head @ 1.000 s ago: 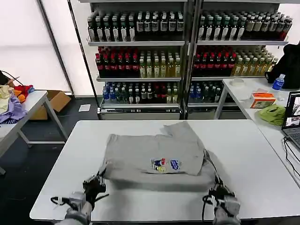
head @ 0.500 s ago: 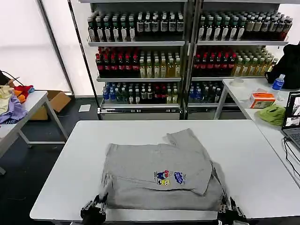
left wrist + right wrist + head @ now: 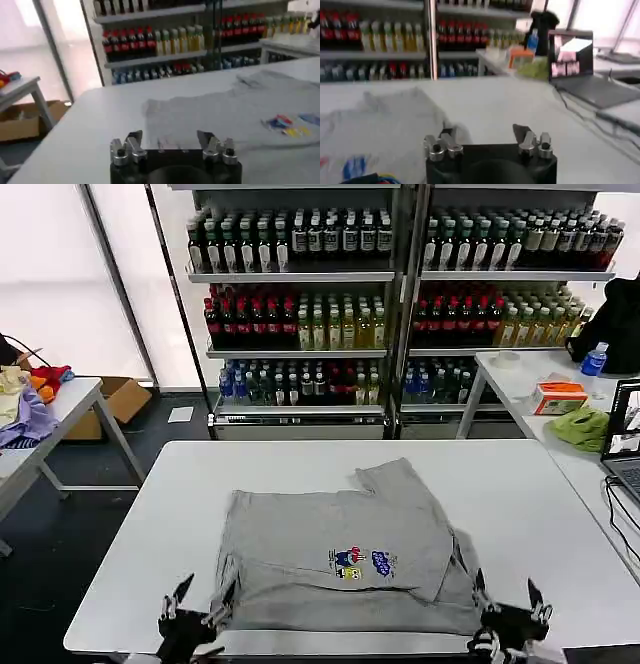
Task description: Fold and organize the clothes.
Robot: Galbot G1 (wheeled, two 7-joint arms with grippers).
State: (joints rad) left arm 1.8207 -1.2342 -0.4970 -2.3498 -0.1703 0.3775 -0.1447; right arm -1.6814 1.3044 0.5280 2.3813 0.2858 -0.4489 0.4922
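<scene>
A light grey short-sleeved shirt (image 3: 340,554) lies folded on the white table (image 3: 520,494), its red, yellow and blue logo (image 3: 360,562) facing up. It also shows in the left wrist view (image 3: 235,107) and the right wrist view (image 3: 375,130). My left gripper (image 3: 200,604) stands open at the shirt's near left corner, just off the cloth (image 3: 170,140). At the near right corner my right gripper (image 3: 505,599) is open as well (image 3: 482,132). Neither holds anything.
Shelves of bottled drinks (image 3: 400,294) stand behind the table. A side table on the right carries a lime-green cloth (image 3: 583,427), an orange box (image 3: 560,396) and a laptop (image 3: 625,439). Another table on the left (image 3: 40,419) holds coloured fabrics.
Both grippers pulled the folded shirt toward the table's near edge, then let go of its corners and opened. The shirt now lies flat and still.
</scene>
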